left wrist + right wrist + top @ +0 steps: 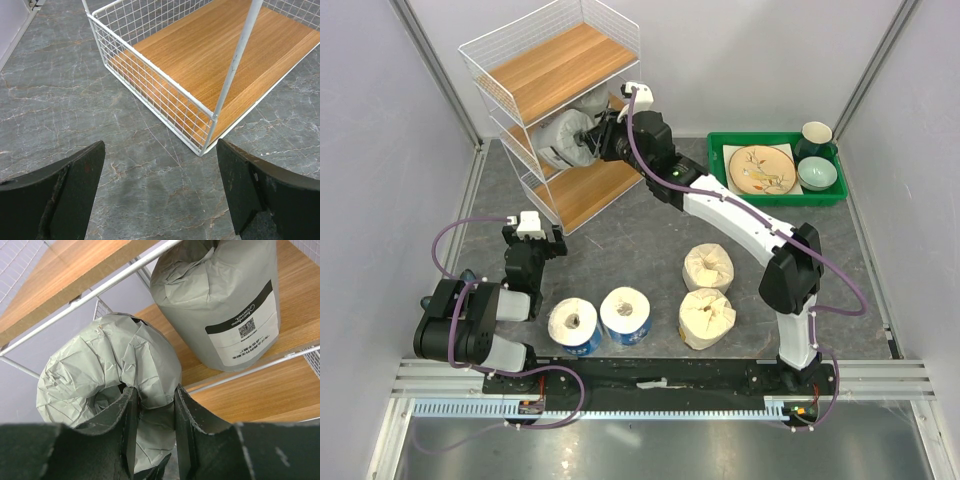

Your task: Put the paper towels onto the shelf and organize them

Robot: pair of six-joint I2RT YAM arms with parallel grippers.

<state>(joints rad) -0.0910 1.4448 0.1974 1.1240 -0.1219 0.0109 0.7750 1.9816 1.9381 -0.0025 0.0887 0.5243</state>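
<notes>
We judge these rolls light, soft and bulky: the wrap crumples and may slip under a tight pinch, so the firmest hold looks to be the rim of the hollow core, 1 finger inside and 1 outside, not a span across the fat body. The right gripper (154,401) has its fingers drawn narrow, clamped on the puckered end of a grey-wrapped roll (100,365), lying on its side at the open front of the middle tier of the shelf (560,70), which stands at the far-left corner of the table (620,225). A second grey roll (220,305) stands upright on that tier just beside it, so room there is tight. We cannot tell whether the held roll rests on the wood yet. The left gripper (160,145) hangs with its fingers wide and nothing between them, low over the table near the bottom tier. 2 blue-wrapped rolls (573,322) sit side by side close to the near edge, left of centre, and 2 cream rolls (709,266) lie just right of them, all 4 off the shelf. The table is grey, marbled and flat. A green tray (718,152) with crockery sits at the far-right corner, and pale walls (380,150) close in the left, right and far edges
</notes>
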